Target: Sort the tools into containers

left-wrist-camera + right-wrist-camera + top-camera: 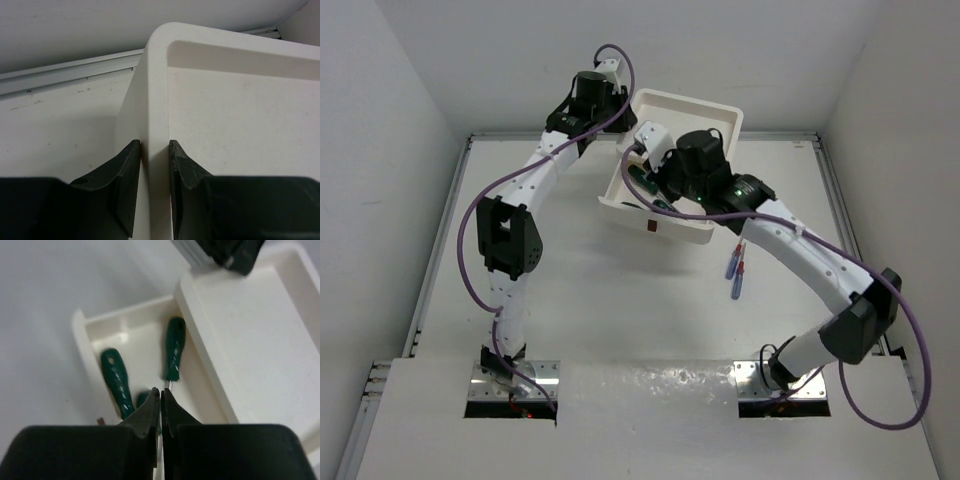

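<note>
Left gripper (pixel 155 150) clamps drawer unit (pixel 156 75) corner rim, likely steadying it | right gripper (pixel 162 392) closed over open drawer (pixel 131 322), at green screwdriver (pixel 174 347) shaft; hold unclear

One drawer (pixel 131 332) of the white drawer unit (pixel 692 106) stood open, containing green screwdrivers (pixel 116 380). Two blue screwdrivers (pixel 734 268) lay on the counter (pixel 620 320) beside it.

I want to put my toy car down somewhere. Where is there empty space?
The table is bare between the left arm and the purple screwdrivers. The white tray top is bare too, though the left fingers pinch its corner rim. The open drawer is crowded: green screwdrivers lie by the right fingers.
</note>
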You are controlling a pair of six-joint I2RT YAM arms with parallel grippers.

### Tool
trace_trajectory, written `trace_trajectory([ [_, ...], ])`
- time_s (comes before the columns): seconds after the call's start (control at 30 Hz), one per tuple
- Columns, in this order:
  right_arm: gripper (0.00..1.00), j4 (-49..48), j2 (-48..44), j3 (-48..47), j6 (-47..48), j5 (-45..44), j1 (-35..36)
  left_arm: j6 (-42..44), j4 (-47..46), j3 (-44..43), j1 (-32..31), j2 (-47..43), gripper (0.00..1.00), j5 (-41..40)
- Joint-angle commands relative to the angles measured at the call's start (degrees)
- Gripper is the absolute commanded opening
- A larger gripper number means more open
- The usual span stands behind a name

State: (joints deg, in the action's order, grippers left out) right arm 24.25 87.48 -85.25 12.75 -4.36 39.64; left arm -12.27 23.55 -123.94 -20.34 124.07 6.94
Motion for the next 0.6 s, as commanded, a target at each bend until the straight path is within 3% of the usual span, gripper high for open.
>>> trace_trajectory([
  [0.0, 0.0, -11.9, -6.8, 6.0, -8.7, 10.7, 2.0, 0.1, 5.2, 1.4, -0.5, 2.0, 0.09, -0.1],
  [0.07, 0.0, -17.4, -8.8, 12.0, -10.6, 16.4, 3.4, 0.0, 5.0, 1.3, -0.5, 2.2, 0.09, 0.1],
  [0.3, 0.0, -19.2, -7.4, 19.6, -14.1, 16.7, 5.4, 0.0, 5.1, 1.4, -0.6, 2.5, 0.09, 0.1],
  [0.4, 0.0, -17.3, -5.7, 21.2, -14.3, 15.4, 5.4, -0.2, 5.2, 1.6, -0.5, 2.4, 0.09, 0.1],
  [0.57, 0.0, -20.2, -3.6, 25.1, -15.6, 6.3, 5.4, -0.3, 4.9, 1.6, -0.6, 2.6, 0.09, 0.3],
])
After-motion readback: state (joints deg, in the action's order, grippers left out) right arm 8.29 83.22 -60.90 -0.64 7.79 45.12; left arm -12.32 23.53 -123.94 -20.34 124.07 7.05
